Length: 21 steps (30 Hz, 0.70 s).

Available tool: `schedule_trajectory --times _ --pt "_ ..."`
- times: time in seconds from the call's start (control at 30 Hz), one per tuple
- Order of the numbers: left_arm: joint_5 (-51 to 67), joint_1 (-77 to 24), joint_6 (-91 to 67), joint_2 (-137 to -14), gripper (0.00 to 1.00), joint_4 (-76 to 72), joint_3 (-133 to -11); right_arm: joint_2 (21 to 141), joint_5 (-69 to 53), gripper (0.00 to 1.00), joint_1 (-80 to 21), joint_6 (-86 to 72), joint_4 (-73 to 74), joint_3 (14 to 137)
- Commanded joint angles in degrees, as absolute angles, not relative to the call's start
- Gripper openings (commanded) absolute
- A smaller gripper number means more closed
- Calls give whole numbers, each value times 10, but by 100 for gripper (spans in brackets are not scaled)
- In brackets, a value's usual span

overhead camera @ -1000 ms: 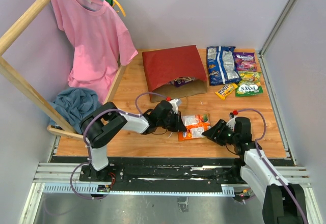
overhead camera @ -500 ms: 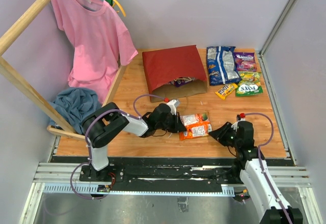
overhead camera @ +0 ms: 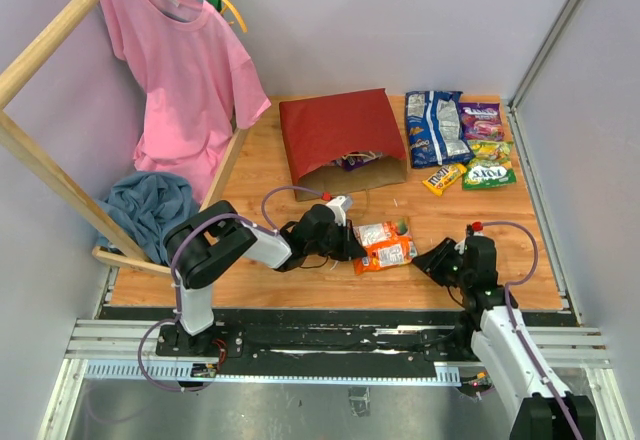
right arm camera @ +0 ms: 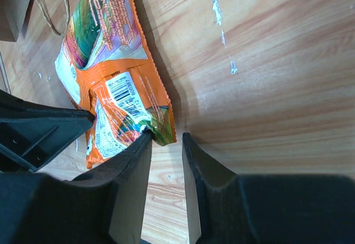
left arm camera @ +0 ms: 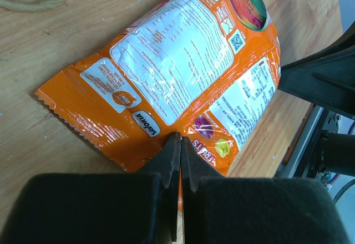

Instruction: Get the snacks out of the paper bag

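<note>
Now the left gripper (left arm camera: 178, 161) pinches the orange candy bags (overhead camera: 383, 245) tight, out on the table (overhead camera: 262, 172) at 5 o'clock from the paper bag (overhead camera: 335, 130), and the right gripper (right arm camera: 166, 144), jaws apart at their 3 o'clock, probably must grab a corner next.

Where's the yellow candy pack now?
Top view: the yellow candy pack lies far right on the table, right of the paper bag mouth, at the near end of the blue-white cookie bag.
</note>
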<state>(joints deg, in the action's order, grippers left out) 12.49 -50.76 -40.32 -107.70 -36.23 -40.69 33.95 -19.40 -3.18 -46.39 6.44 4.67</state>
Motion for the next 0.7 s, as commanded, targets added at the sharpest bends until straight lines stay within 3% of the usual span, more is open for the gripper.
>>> schedule_trajectory --times 0.0,0.27,0.67 --pt "72 -509 -374 -1125 1 -243 -374 359 -168 32 -23 -450 70 38" --pt "77 -509 -372 -1128 0 -242 -373 403 -164 31 -23 -454 21 29" --pt "87 -509 -370 -1137 0 -241 -377 511 -174 21 -23 -473 -85 37"
